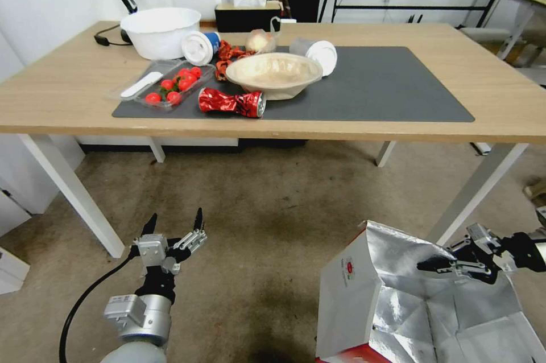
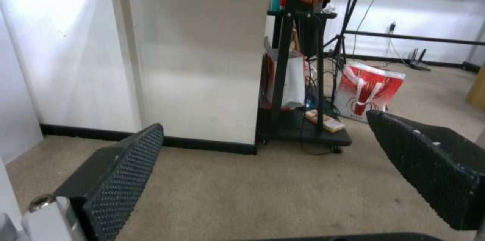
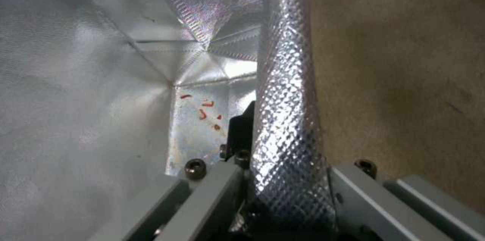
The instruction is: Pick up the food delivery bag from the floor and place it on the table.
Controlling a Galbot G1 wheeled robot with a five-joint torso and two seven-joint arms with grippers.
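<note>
Low beside the table (image 1: 68, 95), right tool (image 1: 441, 265) clamping food delivery bag (image 1: 364, 289) wall; left tool (image 1: 174, 222) wide.

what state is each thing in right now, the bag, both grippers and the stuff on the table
white-and-red foil-lined delivery bag: open-topped, held off the floor
right gripper: shut on the bag's foil wall
left gripper: open, holding nothing, above the floor
red drink can: crushed, lying on its side
clear tomato tray: open

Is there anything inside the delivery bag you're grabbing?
The food delivery bag shows bare silver foil lining with a few small red specks on one panel, seen from the right wrist. The right gripper clamps its foil wall, whose fold hides part of the inside.
</note>
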